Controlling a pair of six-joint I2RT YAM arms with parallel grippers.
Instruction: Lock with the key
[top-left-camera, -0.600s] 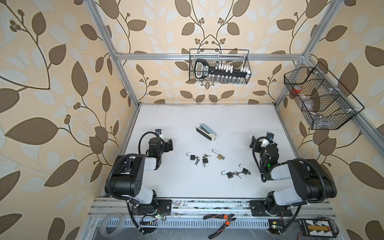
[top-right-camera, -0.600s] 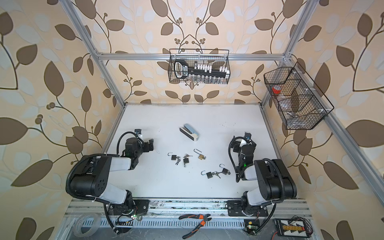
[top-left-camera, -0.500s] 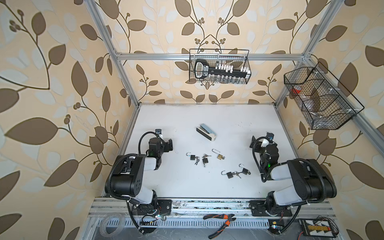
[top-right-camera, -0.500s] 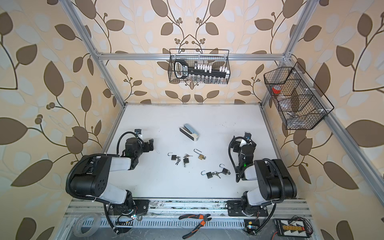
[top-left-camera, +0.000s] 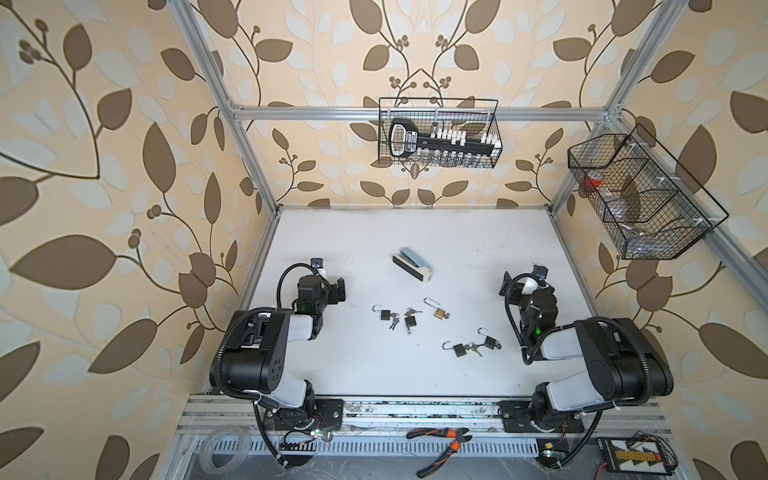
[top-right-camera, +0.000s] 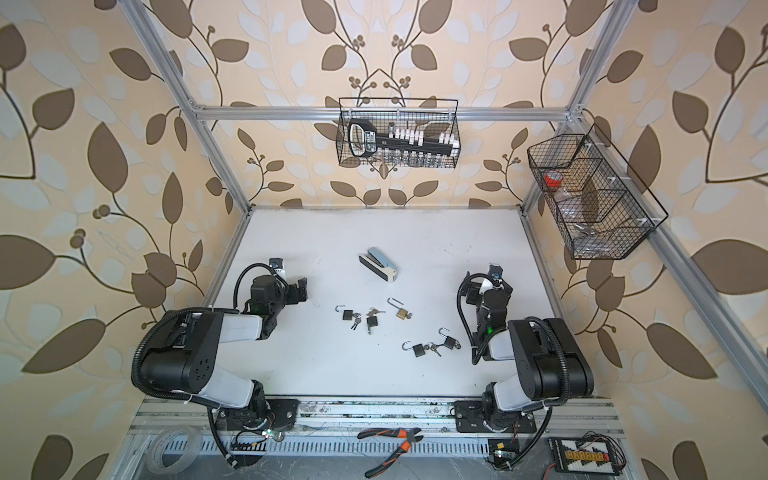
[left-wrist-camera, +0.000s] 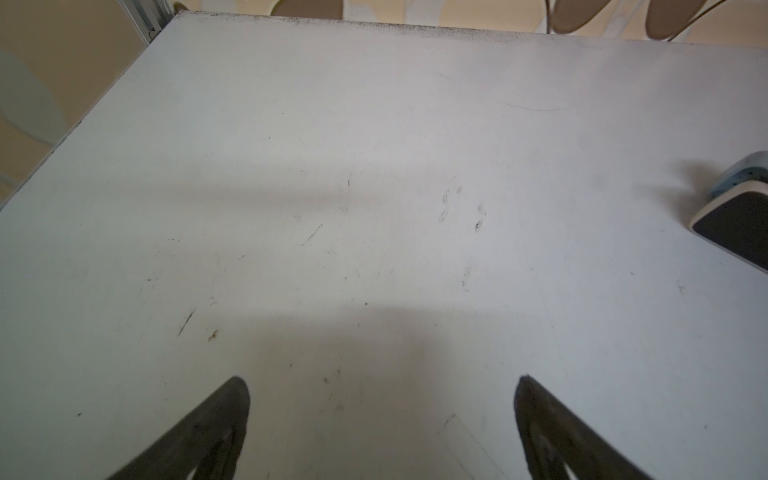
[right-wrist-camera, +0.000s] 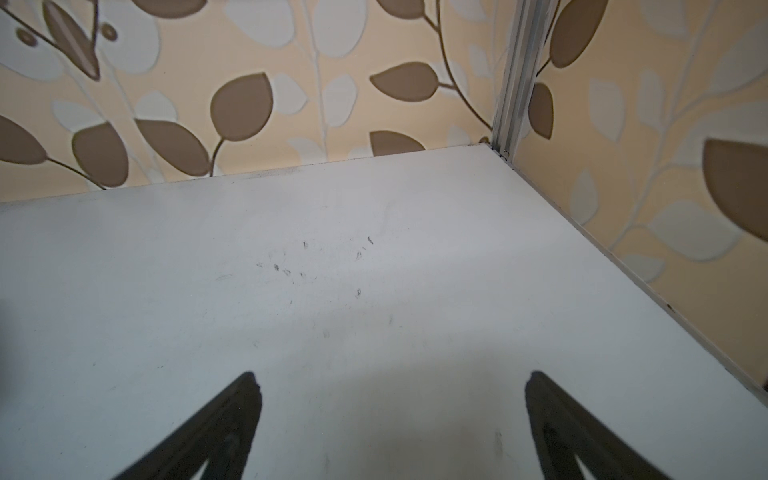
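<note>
Several small padlocks lie in the middle of the white table (top-left-camera: 374, 232) with their shackles open. Among them are a black padlock (top-left-camera: 386, 314) (top-right-camera: 348, 315), a brass padlock (top-left-camera: 440, 313) (top-right-camera: 402, 314) and a black pair (top-left-camera: 459, 350) (top-right-camera: 419, 350) nearer the front. Small keys (top-left-camera: 394, 322) lie beside them or hang from them. My left gripper (top-left-camera: 338, 289) (left-wrist-camera: 382, 380) rests low at the left, open and empty. On the right, my right gripper (top-left-camera: 509, 286) (right-wrist-camera: 392, 376) is open and empty too. Neither wrist view shows a padlock or key.
A blue and white stapler (top-left-camera: 412, 264) (left-wrist-camera: 735, 216) lies behind the padlocks. A wire basket (top-left-camera: 438, 133) hangs on the back wall and another (top-left-camera: 640, 195) on the right wall. Orange-handled pliers (top-left-camera: 440, 446) and a tape roll (top-left-camera: 222, 446) sit below the table's front rail.
</note>
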